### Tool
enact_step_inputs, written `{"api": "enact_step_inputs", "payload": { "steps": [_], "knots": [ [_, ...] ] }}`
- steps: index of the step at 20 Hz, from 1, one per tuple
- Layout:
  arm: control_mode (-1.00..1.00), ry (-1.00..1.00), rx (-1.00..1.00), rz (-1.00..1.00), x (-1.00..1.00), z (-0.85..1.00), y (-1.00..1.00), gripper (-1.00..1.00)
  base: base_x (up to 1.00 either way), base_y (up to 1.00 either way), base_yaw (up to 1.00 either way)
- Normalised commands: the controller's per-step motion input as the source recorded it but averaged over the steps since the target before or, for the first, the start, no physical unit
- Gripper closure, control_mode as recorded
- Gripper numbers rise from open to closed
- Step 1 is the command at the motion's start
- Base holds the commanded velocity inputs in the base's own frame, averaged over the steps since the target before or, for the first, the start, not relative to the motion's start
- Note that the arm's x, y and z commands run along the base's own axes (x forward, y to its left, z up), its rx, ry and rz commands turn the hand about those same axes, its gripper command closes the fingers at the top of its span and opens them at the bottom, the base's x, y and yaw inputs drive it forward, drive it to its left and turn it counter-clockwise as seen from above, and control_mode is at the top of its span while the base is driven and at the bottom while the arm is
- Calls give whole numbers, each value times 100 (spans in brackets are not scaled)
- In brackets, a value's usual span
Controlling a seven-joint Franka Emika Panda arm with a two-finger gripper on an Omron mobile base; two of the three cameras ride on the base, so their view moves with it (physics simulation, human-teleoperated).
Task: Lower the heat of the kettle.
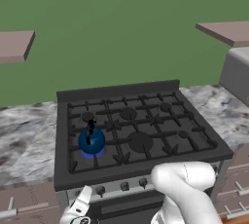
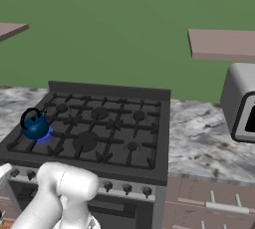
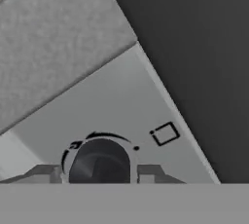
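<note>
The blue kettle (image 1: 91,140) sits on the stove's (image 1: 146,162) near-left burner, over a blue glow. The gripper (image 3: 99,174) is down at the front panel, well below the kettle, with a dark round knob (image 3: 100,163) squarely between its fingertips, one tip on each side. Whether the jaws actually pinch it, I cannot tell.

The arm (image 1: 187,189) is glossy white, built of thick rounded tube segments joined by a bulbous elbow, with a thin dark seam across the link. The gripper (image 1: 78,208) is white with grey shading and a dark round marking near its base
</note>
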Motion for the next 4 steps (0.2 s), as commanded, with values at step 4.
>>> {"api": "enact_step_inputs", "payload": {
  "steps": [4],
  "knots": [
    [-100,0,42,-1,0,19,-28,100,0,0,0]
  ]
}}
